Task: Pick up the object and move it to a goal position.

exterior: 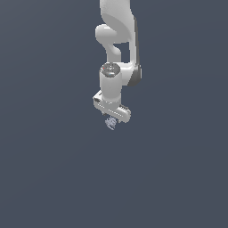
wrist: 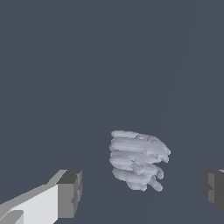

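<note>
Object [wrist: 138, 159], a jagged pale lump lying just under the spread pincer [wrist: 140, 192] and between its untouching fingers [wrist: 70, 192], could be nudged aside or gripped off-centre and dropped if closure is misaligned.

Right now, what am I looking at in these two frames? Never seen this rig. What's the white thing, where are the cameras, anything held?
These are simulator renders. The white thing is a robot arm, seen by a camera off the arm; it ends in a two-fingered gripper. The other picture comes from a camera on the wrist, looking out between the gripper's dark fingertips. The pale jagged lump is the object it must move. It lies on the plain grey surface, between the fingers. The fingers are spread wide, with gaps either side of the lump, so nothing is held.
</note>
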You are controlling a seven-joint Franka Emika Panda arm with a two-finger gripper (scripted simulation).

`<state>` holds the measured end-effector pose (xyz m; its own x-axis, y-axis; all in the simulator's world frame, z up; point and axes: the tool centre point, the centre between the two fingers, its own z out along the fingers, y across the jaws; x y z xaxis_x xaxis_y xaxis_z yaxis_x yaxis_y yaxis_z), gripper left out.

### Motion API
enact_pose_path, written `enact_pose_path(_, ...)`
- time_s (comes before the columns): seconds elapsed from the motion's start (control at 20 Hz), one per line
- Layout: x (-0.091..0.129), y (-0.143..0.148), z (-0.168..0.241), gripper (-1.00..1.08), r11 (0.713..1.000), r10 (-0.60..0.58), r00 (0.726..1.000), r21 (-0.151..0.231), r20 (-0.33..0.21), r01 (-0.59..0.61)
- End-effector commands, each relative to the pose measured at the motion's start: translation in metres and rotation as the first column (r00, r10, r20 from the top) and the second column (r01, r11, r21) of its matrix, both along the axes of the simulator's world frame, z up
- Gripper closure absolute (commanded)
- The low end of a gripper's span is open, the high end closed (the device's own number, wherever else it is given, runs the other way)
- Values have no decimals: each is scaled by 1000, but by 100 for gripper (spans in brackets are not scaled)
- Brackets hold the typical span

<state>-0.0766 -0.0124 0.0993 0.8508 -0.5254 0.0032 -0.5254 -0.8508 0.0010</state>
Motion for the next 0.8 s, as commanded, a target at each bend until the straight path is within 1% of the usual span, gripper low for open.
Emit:
enact_pose_path(0.0,-6,0,-4,-92,999,-41,999,1,-1,41)
enact_pose_path(0.3,-14,0,-8,-92,996,-89,996,2,-2,89)
enact_pose_path(0.55,-14,0,-9,-92,996,-87,996,2,-2,87)
enact_pose_path(0.75,-15,0,-19,-92,996,-88,996,2,-2,88)
